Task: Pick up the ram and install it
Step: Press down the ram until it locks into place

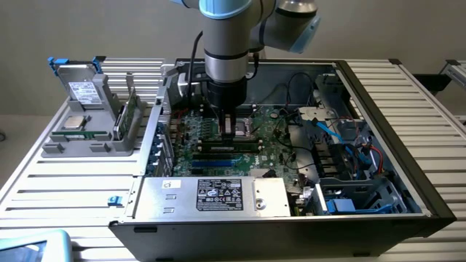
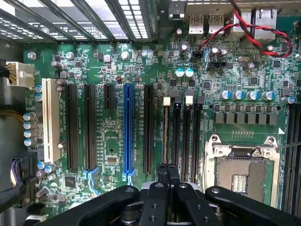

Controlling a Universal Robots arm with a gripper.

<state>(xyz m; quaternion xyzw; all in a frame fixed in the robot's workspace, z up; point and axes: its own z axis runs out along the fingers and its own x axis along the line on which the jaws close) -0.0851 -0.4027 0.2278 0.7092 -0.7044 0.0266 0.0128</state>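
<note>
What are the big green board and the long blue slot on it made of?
The green board looks like glossy coated circuit board, probably fibreglass: flat, with fine printed lines and tiny soldered parts. The blue slot looks like moulded plastic: even colour, dull sheen, crisp straight edges. The computer case around them seems to be bare sheet metal, grey and folded at the rim.

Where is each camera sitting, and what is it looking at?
Exterior view: off the arm, above and in front of the open computer case, looking down into it; the arm reaches in and its gripper is over the motherboard.
Wrist view: on the wrist, looking straight at the motherboard; the shut gripper pokes in, near the RAM slots beside the processor socket.
Shared: both show the gripper, the green motherboard and the processor socket.
</note>
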